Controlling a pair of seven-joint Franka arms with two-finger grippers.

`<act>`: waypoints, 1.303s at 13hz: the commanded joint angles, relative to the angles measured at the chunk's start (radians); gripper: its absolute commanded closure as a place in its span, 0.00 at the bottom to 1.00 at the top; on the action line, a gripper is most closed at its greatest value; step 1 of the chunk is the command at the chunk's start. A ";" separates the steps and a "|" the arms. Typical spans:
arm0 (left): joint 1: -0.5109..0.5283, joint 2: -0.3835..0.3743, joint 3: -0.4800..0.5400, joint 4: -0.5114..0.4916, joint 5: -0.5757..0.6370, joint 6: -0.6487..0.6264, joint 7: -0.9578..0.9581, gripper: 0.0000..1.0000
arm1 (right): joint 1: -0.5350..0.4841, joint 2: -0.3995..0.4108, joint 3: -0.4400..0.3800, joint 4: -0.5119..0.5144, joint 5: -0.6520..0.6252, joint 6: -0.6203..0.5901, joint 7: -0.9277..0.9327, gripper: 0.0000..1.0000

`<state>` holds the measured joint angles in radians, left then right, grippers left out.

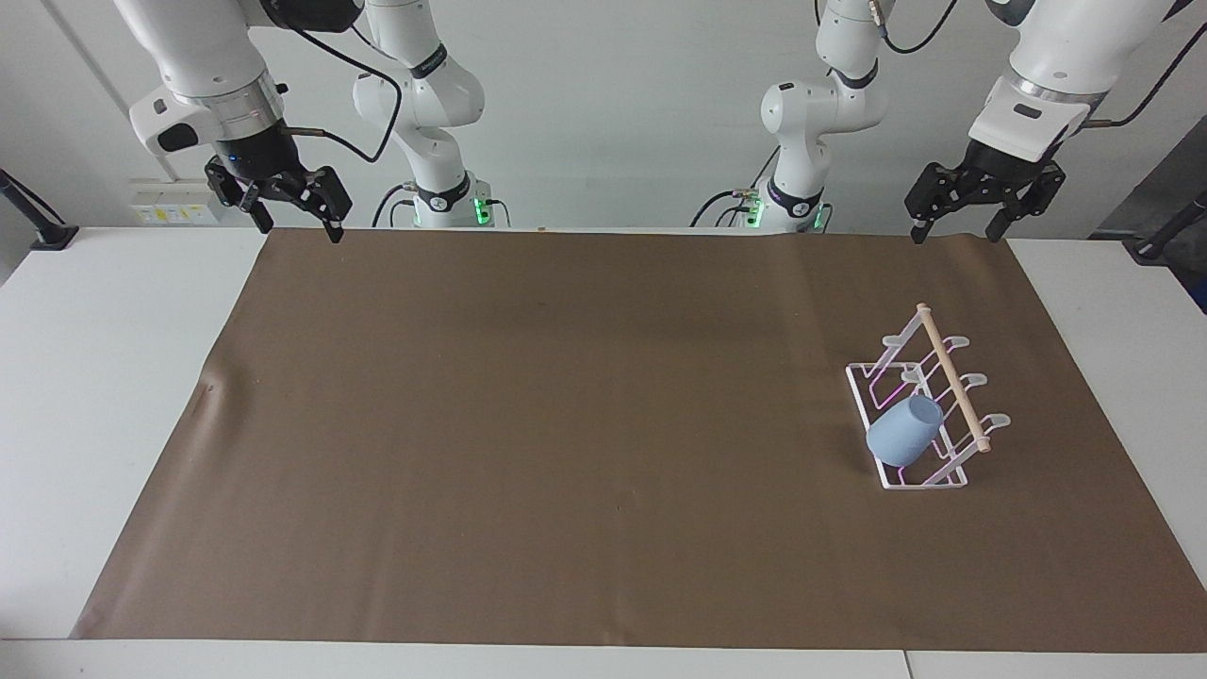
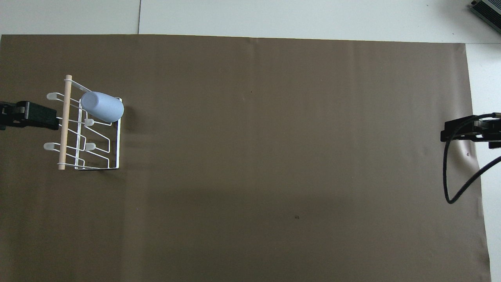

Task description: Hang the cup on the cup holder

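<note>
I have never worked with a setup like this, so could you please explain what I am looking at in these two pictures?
These are two white robot arms at a table, each ending in a black two-finger gripper. One picture is taken from across the table, facing the robots; the other looks steeply down from above the robots' own end, so the sides appear swapped between them.

A brown mat covers most of the white table. On it, toward the left arm's end, stands a white wire cup holder with a light wooden dowel along its top. A small light-blue cup without a handle already rests tilted on the holder's loop farthest from the robots.

Neither arm holds anything. The left gripper is raised over the mat's end by the cup holder, open. The right gripper waits open at the other end.
</note>
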<state>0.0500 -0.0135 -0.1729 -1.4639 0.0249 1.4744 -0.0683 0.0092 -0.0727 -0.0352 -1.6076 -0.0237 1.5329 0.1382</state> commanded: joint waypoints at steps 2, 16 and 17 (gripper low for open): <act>-0.137 -0.020 0.154 -0.006 -0.020 -0.033 0.048 0.00 | 0.003 -0.005 0.005 -0.009 -0.004 0.018 0.034 0.00; -0.145 -0.057 0.171 -0.062 -0.020 -0.031 0.117 0.00 | -0.006 -0.012 0.005 -0.026 0.001 0.016 0.029 0.00; -0.145 -0.057 0.171 -0.061 -0.020 -0.028 0.117 0.00 | -0.006 -0.012 0.005 -0.025 -0.001 0.016 0.029 0.00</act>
